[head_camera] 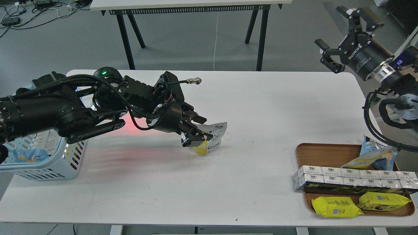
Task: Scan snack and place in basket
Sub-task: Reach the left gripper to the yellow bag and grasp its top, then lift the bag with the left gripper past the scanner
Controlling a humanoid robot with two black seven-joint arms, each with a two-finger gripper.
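The snack (211, 141), a small stand-up pouch with a yellow front and white-silver top, stands near the middle of the white table (261, 104). My left gripper (196, 130) is low at the pouch's left side. Its jaws are closing, one finger in front of the pouch and one behind it. The pouch's left part is hidden by the front finger. The light blue basket (49, 163) stands at the table's left edge, partly behind my left arm, with packets inside. My right gripper (331, 29) is open and empty, raised above the table's far right corner.
A red light patch (137, 124) lies on the table beside my left wrist. A brown wooden tray (323, 153) at the front right holds a row of silver boxes (352, 181), two flat yellow packets (336, 207) and a blue-and-yellow bag (375, 156). Another table's legs stand behind.
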